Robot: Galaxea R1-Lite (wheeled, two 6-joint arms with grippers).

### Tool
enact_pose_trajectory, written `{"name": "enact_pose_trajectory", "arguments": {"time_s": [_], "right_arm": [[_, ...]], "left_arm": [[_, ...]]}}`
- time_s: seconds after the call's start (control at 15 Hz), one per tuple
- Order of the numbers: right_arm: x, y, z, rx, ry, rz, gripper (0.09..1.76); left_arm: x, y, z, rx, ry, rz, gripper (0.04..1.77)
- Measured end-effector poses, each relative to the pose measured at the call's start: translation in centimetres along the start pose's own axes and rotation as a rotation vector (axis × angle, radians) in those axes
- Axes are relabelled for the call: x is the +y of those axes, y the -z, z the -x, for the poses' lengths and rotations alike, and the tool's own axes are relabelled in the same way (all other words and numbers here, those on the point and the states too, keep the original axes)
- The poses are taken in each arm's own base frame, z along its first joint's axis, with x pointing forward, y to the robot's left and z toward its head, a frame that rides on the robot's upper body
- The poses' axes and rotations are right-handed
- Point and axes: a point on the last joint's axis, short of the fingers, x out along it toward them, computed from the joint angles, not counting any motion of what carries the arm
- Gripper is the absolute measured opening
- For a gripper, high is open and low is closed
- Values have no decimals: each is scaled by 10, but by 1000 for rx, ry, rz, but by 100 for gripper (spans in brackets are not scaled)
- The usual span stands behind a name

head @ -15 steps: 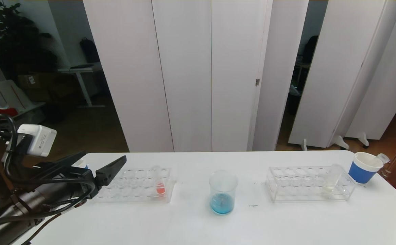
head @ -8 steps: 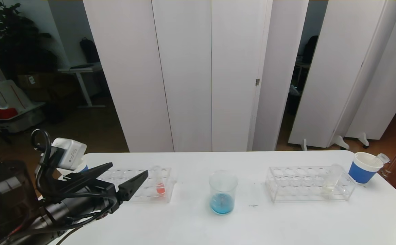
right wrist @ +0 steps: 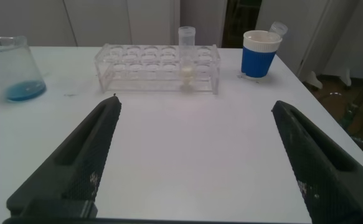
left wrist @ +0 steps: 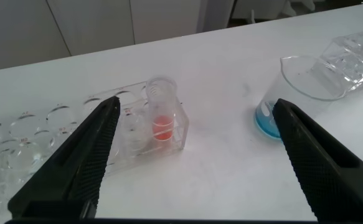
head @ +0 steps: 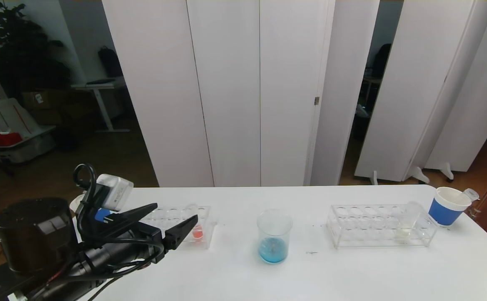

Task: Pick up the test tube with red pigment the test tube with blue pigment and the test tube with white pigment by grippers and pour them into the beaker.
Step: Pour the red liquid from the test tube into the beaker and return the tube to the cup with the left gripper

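The left tool [head: 172,223] sits at the lower left of the head view, its black fingers spread wide apart with nothing between them, tips just short of the test tube with red pigment [head: 196,225]. That tube stands upright in the end of the left clear rack [head: 164,219] on the white worktop [head: 352,276]. The beaker [head: 274,236] stands mid-frame with blue liquid pooled at its bottom. Toward the right, the test tube with white pigment [head: 407,223] stands in the right clear rack [head: 364,225], and a blue paper cup [head: 448,205] sits beyond it. The right tool [right wrist: 193,155], seen only from its own wrist, is also spread wide and empty, well short of that rack.
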Motion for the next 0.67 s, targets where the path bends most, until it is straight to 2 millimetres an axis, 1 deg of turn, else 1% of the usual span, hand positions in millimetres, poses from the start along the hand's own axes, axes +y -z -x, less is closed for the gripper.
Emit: {"name": "enact_pose_trajectory", "arguments": {"time_s": [0.27, 0.67], "right_arm": [[0, 0, 0, 0, 0, 0, 174], [0, 0, 0, 0, 0, 0, 174]], "left_arm": [[1, 5, -13, -24, 1, -3, 175], [3, 20, -35, -33, -14, 6, 175]]}}
